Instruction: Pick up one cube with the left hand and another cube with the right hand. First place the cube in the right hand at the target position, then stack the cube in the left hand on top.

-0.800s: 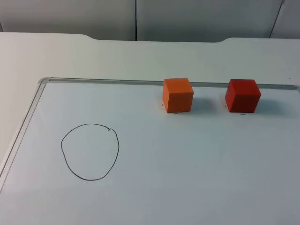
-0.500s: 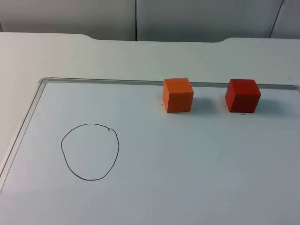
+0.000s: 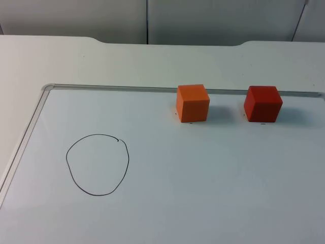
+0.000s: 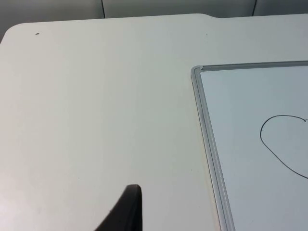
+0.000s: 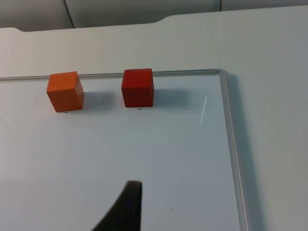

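Note:
An orange cube (image 3: 193,103) and a red cube (image 3: 262,104) stand side by side on the whiteboard, close to its far edge, the red one to the right. A hand-drawn black circle (image 3: 97,164) marks the board's left half, with nothing inside it. My left gripper (image 4: 126,211) hangs over the bare table beside the board's left frame, with the circle (image 4: 288,142) off to its side. My right gripper (image 5: 126,207) hovers above the board near its right frame, well short of the red cube (image 5: 138,87) and the orange cube (image 5: 65,91). Nothing is held.
The whiteboard's raised metal frame (image 3: 45,89) runs along its far and left sides, and the right wrist view shows its right frame (image 5: 231,134). White table top (image 3: 101,61) lies around it, ending at the grey partition wall (image 3: 203,20).

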### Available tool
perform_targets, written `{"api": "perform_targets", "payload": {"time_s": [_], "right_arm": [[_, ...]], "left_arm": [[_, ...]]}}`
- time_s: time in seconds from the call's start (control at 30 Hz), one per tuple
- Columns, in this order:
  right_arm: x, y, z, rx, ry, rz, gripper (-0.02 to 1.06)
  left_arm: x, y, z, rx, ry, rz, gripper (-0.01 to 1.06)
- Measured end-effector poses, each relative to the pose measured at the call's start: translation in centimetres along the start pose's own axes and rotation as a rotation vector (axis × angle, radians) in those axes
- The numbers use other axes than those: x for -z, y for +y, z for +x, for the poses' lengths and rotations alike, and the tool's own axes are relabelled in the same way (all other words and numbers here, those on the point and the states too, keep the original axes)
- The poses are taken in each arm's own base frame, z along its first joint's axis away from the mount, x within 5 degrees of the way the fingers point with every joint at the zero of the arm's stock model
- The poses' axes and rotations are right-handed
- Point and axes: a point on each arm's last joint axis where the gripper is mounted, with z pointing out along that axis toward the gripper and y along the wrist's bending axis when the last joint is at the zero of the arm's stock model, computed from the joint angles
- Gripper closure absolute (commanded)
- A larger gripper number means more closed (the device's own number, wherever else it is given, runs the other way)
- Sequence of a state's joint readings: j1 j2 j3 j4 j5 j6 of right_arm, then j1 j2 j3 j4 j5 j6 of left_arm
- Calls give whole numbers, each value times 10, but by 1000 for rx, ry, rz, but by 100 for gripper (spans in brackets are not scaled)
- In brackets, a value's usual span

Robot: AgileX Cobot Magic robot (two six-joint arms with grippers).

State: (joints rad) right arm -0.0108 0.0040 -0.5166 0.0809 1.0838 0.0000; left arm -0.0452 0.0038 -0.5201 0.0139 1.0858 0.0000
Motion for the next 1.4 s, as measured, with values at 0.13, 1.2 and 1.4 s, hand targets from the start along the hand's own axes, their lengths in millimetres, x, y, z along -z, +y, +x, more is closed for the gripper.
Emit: {"api": "perform_targets", "payload": {"time_s": [0.13, 1.2, 1.4], "right_arm": [[0, 0, 0, 0, 0, 0, 0], [-41, 1, -113, 87, 74, 8, 1], [-61, 0, -140, 89, 119, 8, 2]], "left_arm": [[0, 0, 0, 0, 0, 0, 0], [0, 0, 0, 0, 0, 0, 0], [0, 0, 0, 0, 0, 0, 0]]}}
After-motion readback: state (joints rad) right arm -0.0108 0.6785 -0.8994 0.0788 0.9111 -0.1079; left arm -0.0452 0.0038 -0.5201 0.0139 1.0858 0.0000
